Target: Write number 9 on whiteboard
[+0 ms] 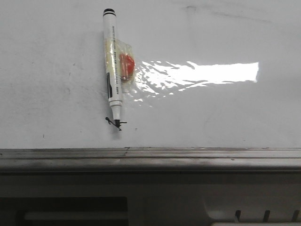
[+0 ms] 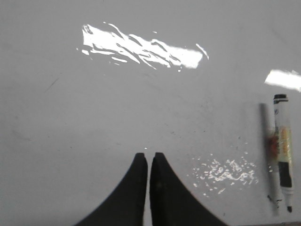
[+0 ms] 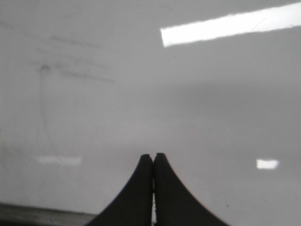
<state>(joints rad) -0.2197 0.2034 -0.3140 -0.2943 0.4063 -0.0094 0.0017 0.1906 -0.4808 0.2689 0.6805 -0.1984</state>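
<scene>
The whiteboard fills the front view, glossy and faintly smudged. No number 9 stroke shows on it in any view. A white marker with a black cap, clear tape and a red piece on its side lies on the board, tip toward the ledge. A tiny black scribble sits at its tip. My left gripper is shut and empty above the bare board, with the marker well off to its side. My right gripper is shut and empty above the board. Neither gripper shows in the front view.
A grey metal ledge runs along the board's near edge; it also shows in the right wrist view. Bright lamp reflections lie across the board. Faint erased smudges mark the board ahead of the right gripper.
</scene>
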